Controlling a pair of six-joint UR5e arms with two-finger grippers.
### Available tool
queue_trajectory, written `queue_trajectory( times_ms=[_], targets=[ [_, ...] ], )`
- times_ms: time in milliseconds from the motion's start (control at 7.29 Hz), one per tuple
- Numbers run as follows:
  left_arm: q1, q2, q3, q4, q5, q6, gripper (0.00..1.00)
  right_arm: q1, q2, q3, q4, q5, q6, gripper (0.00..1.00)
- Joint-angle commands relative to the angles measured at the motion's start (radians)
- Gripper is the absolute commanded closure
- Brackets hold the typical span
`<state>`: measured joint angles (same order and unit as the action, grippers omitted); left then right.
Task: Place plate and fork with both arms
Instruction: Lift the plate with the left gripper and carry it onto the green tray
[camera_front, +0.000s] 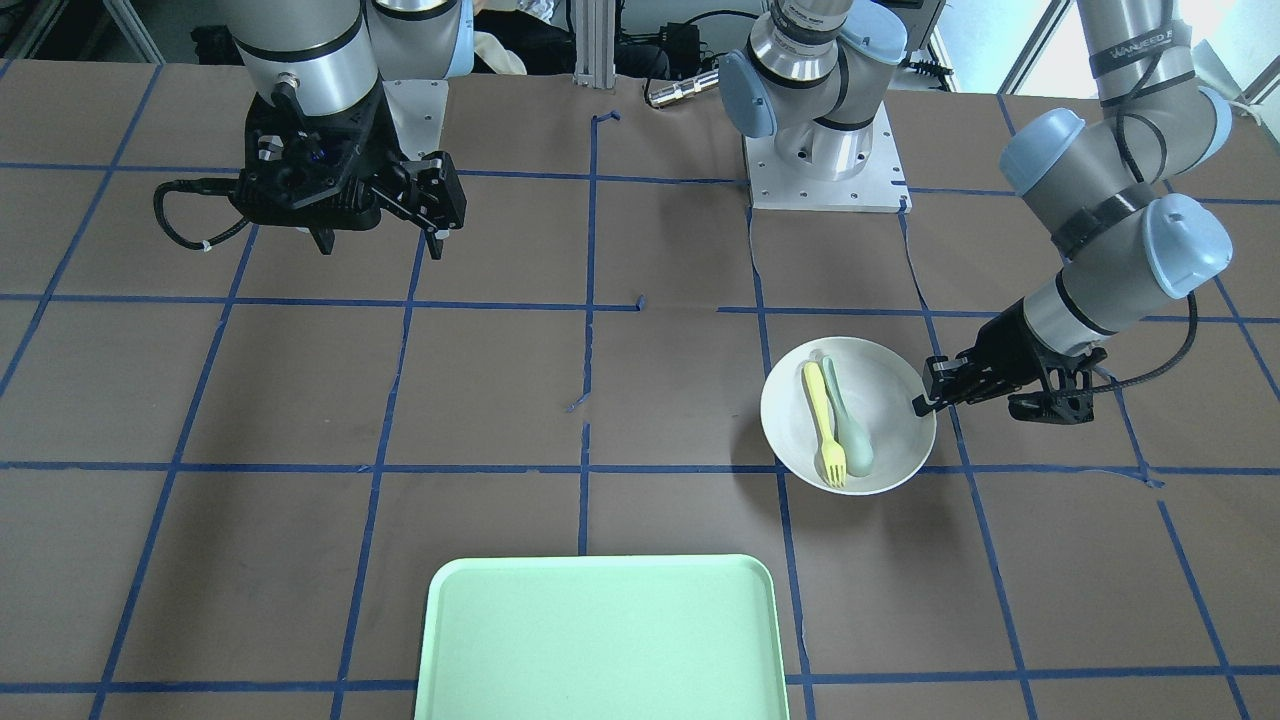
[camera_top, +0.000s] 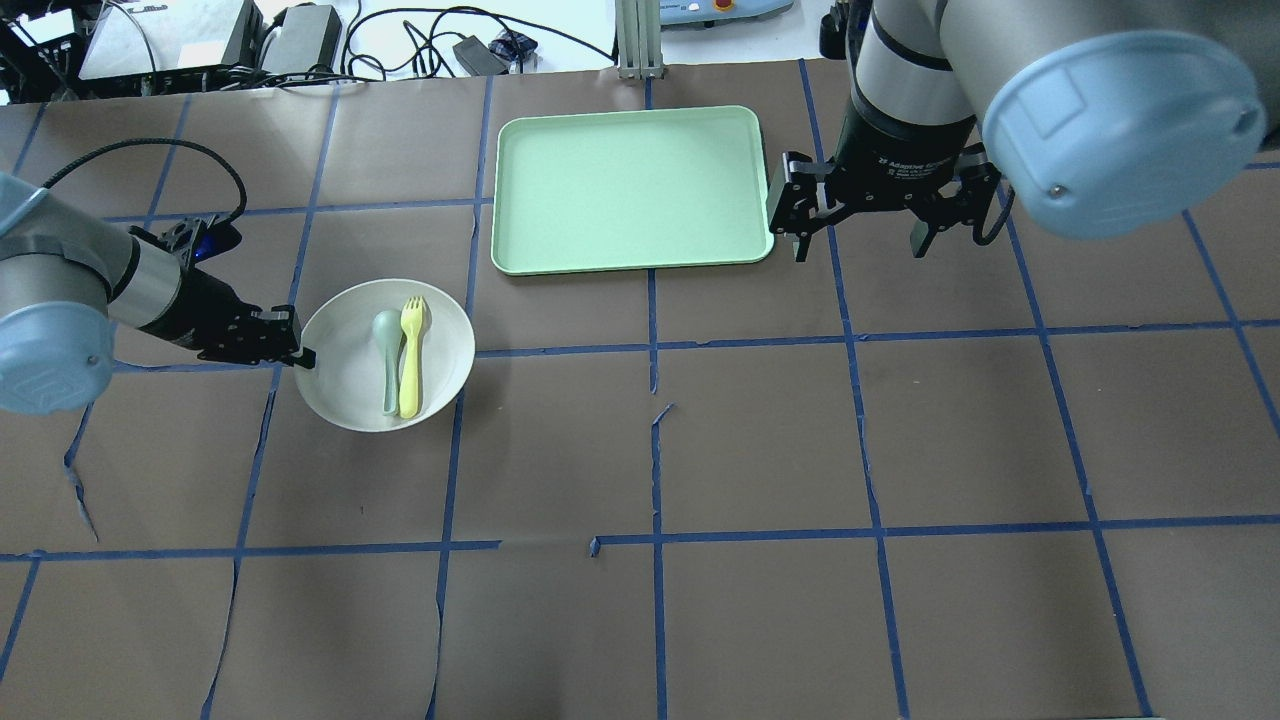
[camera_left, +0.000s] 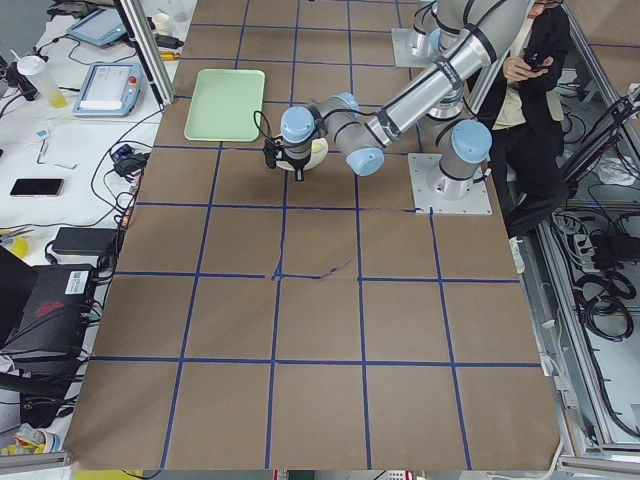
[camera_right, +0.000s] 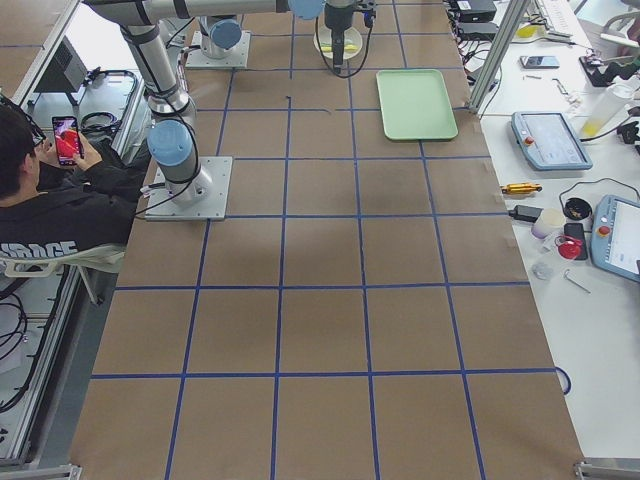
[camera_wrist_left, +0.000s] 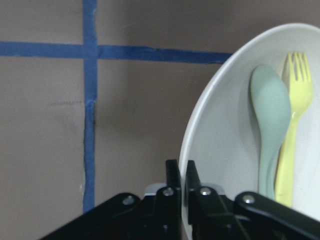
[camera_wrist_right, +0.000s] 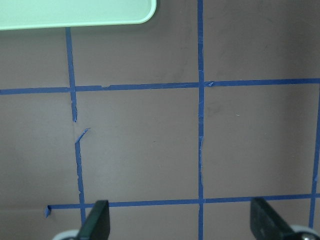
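The off-white plate (camera_top: 440, 360) is held above the brown table at the left of the overhead view, with the pale-yellow fork (camera_top: 410, 355) and a grey-green spoon (camera_top: 387, 355) side by side in it. My left gripper (camera_top: 300, 355) is shut on the plate's left rim; the left wrist view shows its two fingers (camera_wrist_left: 172, 187) pinching the rim of the plate (camera_wrist_left: 225, 150). The fork (camera_wrist_left: 290, 130) lies to the right of the spoon there. My right gripper (camera_top: 860, 245) is open and empty, high over the table beside the tray. In the front-facing view the plate (camera_front: 890, 400), the fork (camera_front: 825, 420), the left gripper (camera_front: 920, 405) and the right gripper (camera_front: 385, 245) show.
A mint-green rectangular tray (camera_top: 630, 190) lies at the far middle of the table; its corner shows in the right wrist view (camera_wrist_right: 75, 12). Blue tape lines cross the brown table cover. A person sits behind the robot in the side views (camera_right: 60, 190).
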<state>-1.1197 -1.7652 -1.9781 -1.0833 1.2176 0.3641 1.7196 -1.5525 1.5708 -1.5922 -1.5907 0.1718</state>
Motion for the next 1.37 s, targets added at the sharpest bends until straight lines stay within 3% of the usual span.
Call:
queue_trajectory(
  times_ms=[0,685,960,1234],
  targets=[
    [-0.107,-0.095,0.169,-0.01,-0.151,-0.115,1.0,0.0,0.002,-0.001,0.0,0.0,0.0,0.0],
    [-0.38,-0.495,0.682,-0.004,-0.165,-0.277,1.0,0.0,0.003,0.002,0.0,0.002,0.0,0.0],
    [-0.433,-0.621,0.824,0.0,-0.11,-0.278,1.0,0.003,0.005,0.003,-0.002,0.002,0.0,0.0],
    [-0.453,-0.68,0.863,0.008,-0.104,-0.294,1.0,0.003,0.006,0.003,-0.005,0.002,0.0,0.0]
  ],
)
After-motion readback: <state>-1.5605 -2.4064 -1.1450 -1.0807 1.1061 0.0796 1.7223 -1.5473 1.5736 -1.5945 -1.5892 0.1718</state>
